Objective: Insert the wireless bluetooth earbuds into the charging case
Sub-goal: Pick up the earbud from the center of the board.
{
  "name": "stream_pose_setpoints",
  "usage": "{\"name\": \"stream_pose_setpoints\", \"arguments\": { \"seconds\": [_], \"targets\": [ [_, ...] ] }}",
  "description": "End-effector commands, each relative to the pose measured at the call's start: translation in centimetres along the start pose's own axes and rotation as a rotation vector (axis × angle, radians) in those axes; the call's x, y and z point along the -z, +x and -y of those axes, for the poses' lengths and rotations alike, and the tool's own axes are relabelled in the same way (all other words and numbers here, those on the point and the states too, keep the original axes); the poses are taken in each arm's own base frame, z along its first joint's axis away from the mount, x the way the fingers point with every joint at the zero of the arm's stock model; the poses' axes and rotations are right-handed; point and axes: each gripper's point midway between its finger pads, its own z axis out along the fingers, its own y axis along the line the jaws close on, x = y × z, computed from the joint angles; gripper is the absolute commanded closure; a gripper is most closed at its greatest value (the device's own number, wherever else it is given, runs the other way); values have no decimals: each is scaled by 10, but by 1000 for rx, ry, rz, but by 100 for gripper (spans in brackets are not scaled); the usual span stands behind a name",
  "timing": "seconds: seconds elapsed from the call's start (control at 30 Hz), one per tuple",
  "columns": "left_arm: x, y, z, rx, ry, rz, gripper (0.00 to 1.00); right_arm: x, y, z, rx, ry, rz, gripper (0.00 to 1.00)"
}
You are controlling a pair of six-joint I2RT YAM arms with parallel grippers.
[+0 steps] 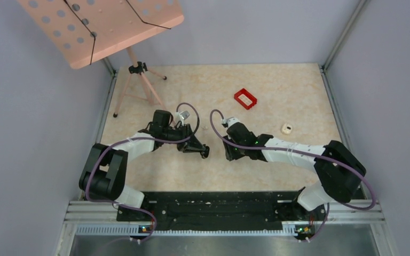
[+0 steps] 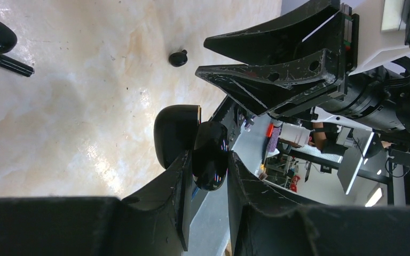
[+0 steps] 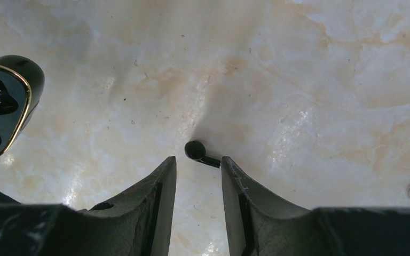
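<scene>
With the charging case (image 2: pixel 177 133) clamped in the jaws of the left gripper (image 2: pixel 209 160) and the dark earbud (image 3: pixel 195 150) lying on the table (image 3: pixel 299 80) just before the parted jaws of the right gripper (image 3: pixel 198 160), the bud could be knocked aside if closed upon off-centre.

1. I saw a red rectangular tray (image 1: pixel 245 98) lying on the far half of the beige marbled table (image 1: pixel 299 90), set askew to the table's edges.
2. A pink perforated music stand (image 1: pixel 101 26) stood at the far left corner on its tripod (image 1: pixel 138 69) (two thin black cords crossed its board).
3. Plain grey walls (image 1: pixel 32 106) closed in the sides.
</scene>
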Motion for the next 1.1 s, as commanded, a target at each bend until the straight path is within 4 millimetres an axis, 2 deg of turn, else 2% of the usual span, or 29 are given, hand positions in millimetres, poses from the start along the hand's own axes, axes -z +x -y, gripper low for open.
{"name": "stream_pose_setpoints", "arguments": {
  "seconds": [0.0,0.13,0.6,0.83,1.07],
  "targets": [
    [3,-7,8,-49,27,37,100,-5,-19,-21,-57,-57,39,64],
    [3,-7,7,-49,26,37,100,-12,-12,-20,-71,-45,15,64],
    [2,-4,4,-46,27,36,100,-24,-8,-22,-73,-49,-8,67],
    [2,-3,5,-51,30,39,100,-24,-10,-23,-78,-48,-4,72],
    [2,-2,4,-49,31,35,100,-21,-12,-23,-87,-48,-2,81]
  ]
}}
